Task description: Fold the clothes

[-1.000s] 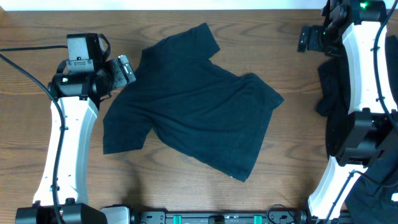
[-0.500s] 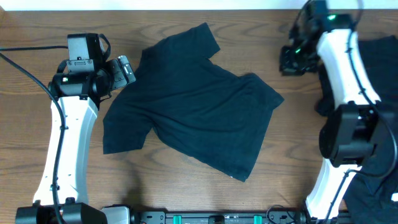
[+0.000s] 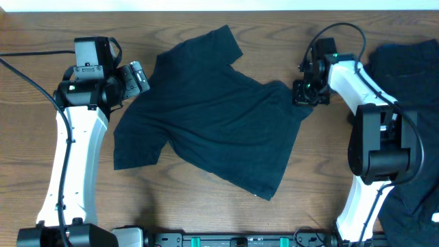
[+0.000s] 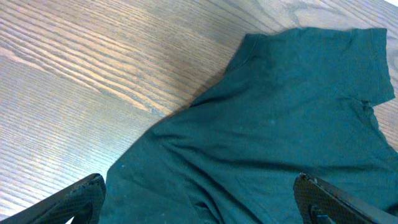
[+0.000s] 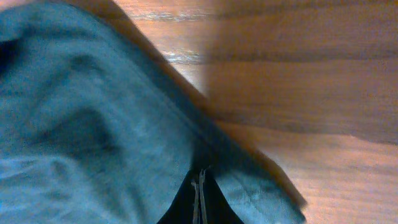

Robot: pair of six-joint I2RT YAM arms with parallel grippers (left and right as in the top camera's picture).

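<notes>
Left gripper [image 3: 139, 77]: fingers spread, empty, just left of the dark navy soft cloth T-shirt [image 3: 212, 116].
T-shirt: spread flat on the brown wooden table [image 3: 322, 171]; likely light and limp, best taken by its hem corners.
Right gripper [image 3: 302, 96]: fingers pressed together at the T-shirt's right corner; hold uncertain.

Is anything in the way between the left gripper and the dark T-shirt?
No, nothing visible. The left gripper hangs open right beside the T-shirt, with only cloth and the wooden table under it.
</notes>
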